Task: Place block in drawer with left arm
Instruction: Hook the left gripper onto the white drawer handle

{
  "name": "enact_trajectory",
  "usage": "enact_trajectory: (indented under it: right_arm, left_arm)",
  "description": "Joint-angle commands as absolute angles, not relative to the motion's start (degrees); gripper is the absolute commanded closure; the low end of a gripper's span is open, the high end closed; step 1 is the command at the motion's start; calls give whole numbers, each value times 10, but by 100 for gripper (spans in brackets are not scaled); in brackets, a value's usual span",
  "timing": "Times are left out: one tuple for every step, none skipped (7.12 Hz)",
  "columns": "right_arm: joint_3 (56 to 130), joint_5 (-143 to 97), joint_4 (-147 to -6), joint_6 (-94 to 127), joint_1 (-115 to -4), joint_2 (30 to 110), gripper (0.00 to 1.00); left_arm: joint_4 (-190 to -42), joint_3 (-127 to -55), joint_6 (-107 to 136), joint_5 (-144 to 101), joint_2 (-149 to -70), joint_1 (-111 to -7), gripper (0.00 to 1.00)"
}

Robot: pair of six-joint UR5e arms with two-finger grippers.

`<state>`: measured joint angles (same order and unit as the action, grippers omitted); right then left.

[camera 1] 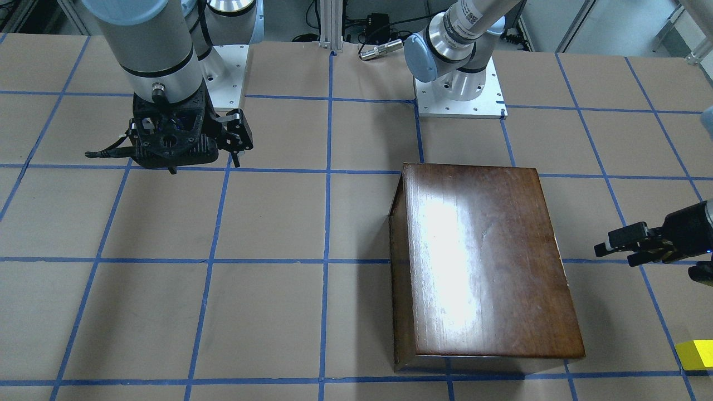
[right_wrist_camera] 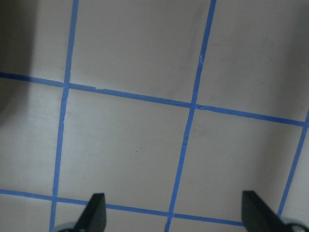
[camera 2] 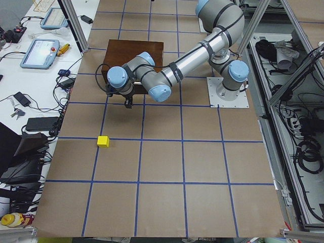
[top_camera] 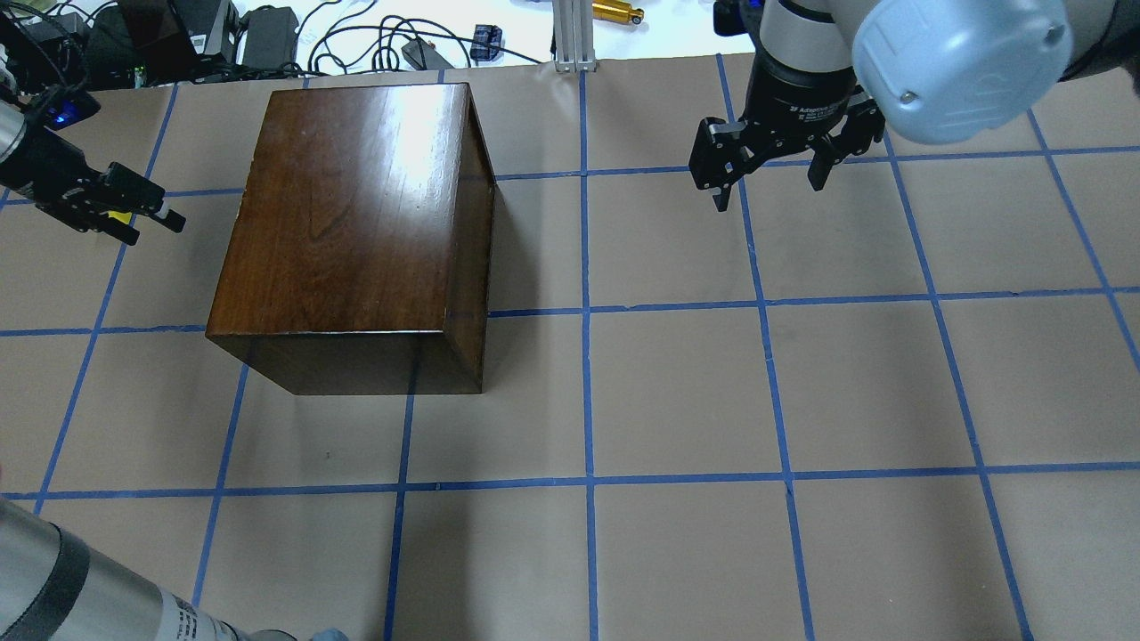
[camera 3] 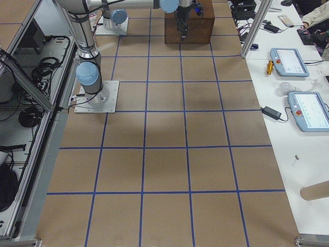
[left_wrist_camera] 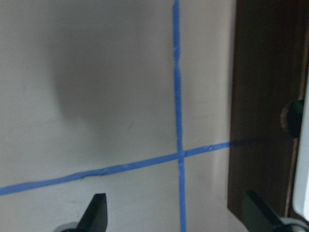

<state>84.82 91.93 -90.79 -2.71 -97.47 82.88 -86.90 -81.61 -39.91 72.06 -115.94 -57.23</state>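
The yellow block (camera 2: 103,141) lies on the table, apart from the cabinet; it also shows at the edge of the front-facing view (camera 1: 696,353). The dark wooden cabinet (top_camera: 356,205) stands closed; the drawer's pale tray is hidden, and only its dark brown front (left_wrist_camera: 256,96) shows. My left gripper (top_camera: 151,227) is open and empty, low beside that front, pointing down; the block is a short way off to its side. The left wrist view shows its fingertips (left_wrist_camera: 99,210) wide apart. My right gripper (top_camera: 766,187) is open and empty, far from the cabinet.
The table (top_camera: 677,392) is brown paper with a blue tape grid. Both arm bases (camera 1: 459,94) stand at the robot's edge. Cables and power bricks (top_camera: 267,36) lie beyond the far edge. Tablets (camera 2: 40,53) rest on the side bench.
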Motion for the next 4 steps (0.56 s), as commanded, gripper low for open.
enact_trajectory:
  right_arm:
    - [848,919,-908,-26,-975,829,0]
    - [848,919,-908,-27,-975,829,0]
    - [848,919,-908,-26,-975,829,0]
    - [848,919,-908,-26,-975,829,0]
  left_arm:
    - [-868,-816,-396,685,-1169,-597,0]
    - [-868,-818,-395,681,-1170,-605,0]
    - [-868,-819,-396,681,-1174,-606,0]
    - [-867,-820,-395,680,-1181,-607,0]
